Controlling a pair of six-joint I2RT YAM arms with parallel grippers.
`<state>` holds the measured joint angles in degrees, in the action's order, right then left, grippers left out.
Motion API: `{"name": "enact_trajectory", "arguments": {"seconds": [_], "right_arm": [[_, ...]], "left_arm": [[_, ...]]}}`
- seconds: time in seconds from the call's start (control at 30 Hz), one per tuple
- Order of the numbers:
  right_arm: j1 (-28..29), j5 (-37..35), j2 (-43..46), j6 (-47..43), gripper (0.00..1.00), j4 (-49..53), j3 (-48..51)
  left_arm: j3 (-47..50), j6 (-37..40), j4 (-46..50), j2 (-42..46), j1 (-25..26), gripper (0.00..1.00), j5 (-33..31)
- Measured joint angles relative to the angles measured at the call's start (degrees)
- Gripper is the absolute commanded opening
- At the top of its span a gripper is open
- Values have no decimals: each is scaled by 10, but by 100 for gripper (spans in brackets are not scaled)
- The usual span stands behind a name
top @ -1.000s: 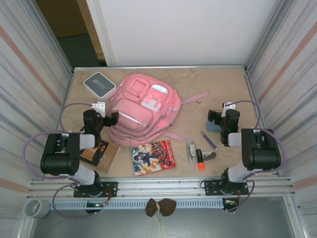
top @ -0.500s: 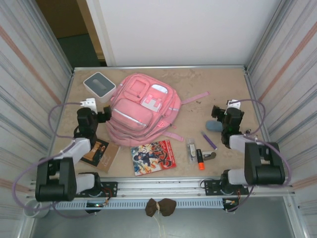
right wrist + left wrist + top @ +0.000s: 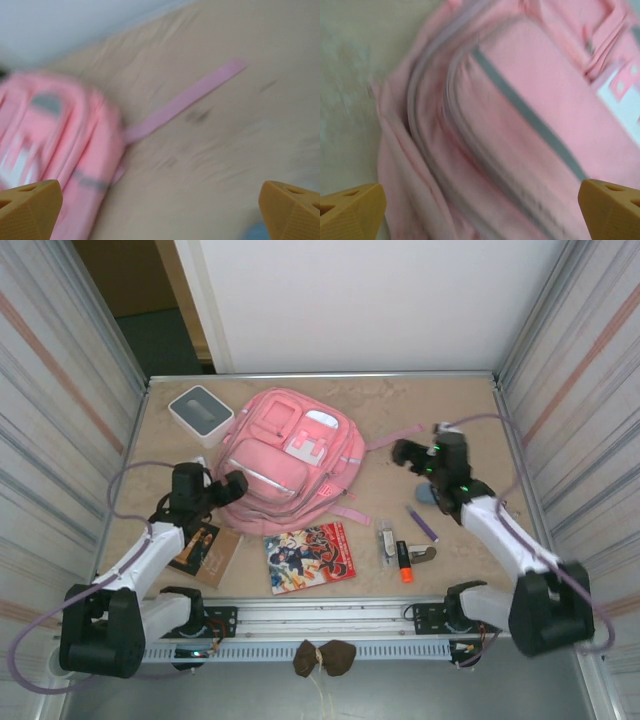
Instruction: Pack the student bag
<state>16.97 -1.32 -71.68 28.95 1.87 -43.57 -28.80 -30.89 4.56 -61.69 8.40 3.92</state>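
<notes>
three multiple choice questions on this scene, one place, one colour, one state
1. Where is the grey-and-white box? A: far left of the table, beside the backpack. B: on the comic. C: near right corner.
2. Colour of the backpack's loose strap? A: green. B: pink. C: black.
3. The left end effector is? A: shut on a pen. B: shut on the strap. C: open, empty.
Answers: A, it sits left of the backpack at the far edge; B, it matches the bag; C, its fingers stand wide apart.
</notes>
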Motion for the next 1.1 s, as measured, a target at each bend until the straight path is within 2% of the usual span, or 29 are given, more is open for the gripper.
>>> {"name": "enact_trajectory", "arguments": {"seconds": [0.07,0.13,0.27,0.37,0.4,0.47,0.63,0.67,0.8,0.93,1.1], "right_arm": [[44,35,-89,9,97,23,-56],[62,70,-162,26,95,26,-96],[62,114,-271,65,88,29,-144],[59,130,-326,85,79,29,-177],[59,135,-338,92,76,27,-185],[59,143,-354,100,69,23,-195],[58,167,-368,111,36,2,-197],[57,174,-369,111,31,-2,-197],[34,197,-369,115,9,-16,-194],[-2,224,-355,127,4,-54,-161],[-30,235,-304,137,3,-62,-109]], "left_arm": [[0,-14,32,2,3,99,-5],[0,-24,57,2,3,99,-5],[0,-38,88,2,11,99,2],[-1,-40,96,1,24,94,12],[-2,-41,98,-1,28,89,16],[-7,-42,97,-9,30,79,25],[-14,-41,83,-48,29,55,46],[-17,-41,75,-56,30,51,56],[-37,-39,50,-94,35,39,86],[-78,-35,42,-134,60,32,101],[-174,-24,20,-223,86,32,111]]}}
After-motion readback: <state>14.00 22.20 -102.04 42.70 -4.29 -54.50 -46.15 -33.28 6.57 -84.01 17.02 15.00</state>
